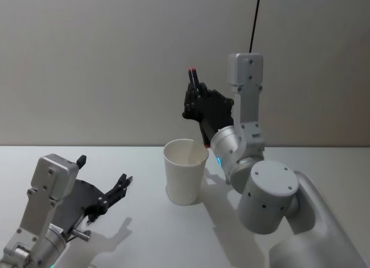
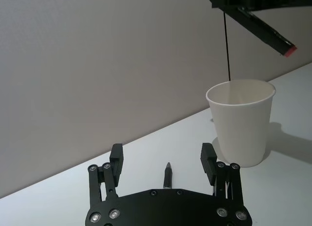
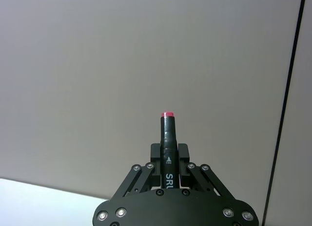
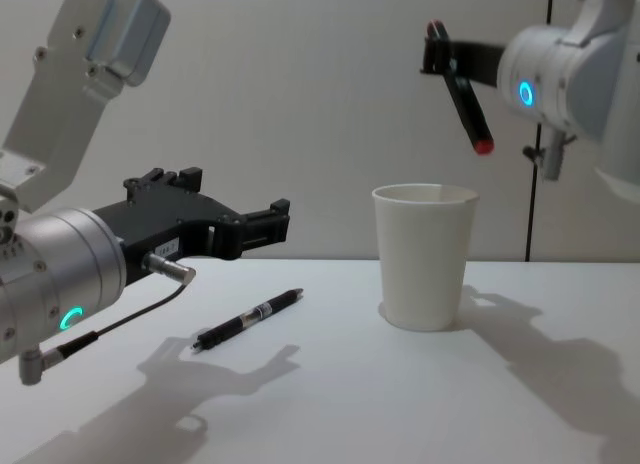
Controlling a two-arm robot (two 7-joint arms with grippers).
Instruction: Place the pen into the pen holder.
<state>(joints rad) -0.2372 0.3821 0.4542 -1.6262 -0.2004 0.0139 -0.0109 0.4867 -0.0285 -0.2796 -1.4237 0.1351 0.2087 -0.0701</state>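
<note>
A black marker pen (image 4: 463, 96) with red ends hangs tilted, and my right gripper (image 4: 440, 54) is shut on its upper part. Its lower red end is a little above the mouth of the white pen holder (image 4: 425, 256), which stands upright on the table. In the right wrist view the marker pen (image 3: 168, 143) stands between the fingers of the right gripper (image 3: 169, 150). A second, slim black pen (image 4: 250, 319) lies flat on the table left of the pen holder. My left gripper (image 2: 163, 153) hovers open just above this slim pen (image 2: 167, 175), not touching it.
The white table (image 4: 500, 404) runs to a plain grey wall behind. A thin black cable (image 1: 254, 19) hangs down the wall behind the right arm. The right arm's large body (image 1: 272, 198) stands close to the right of the pen holder (image 1: 185, 178).
</note>
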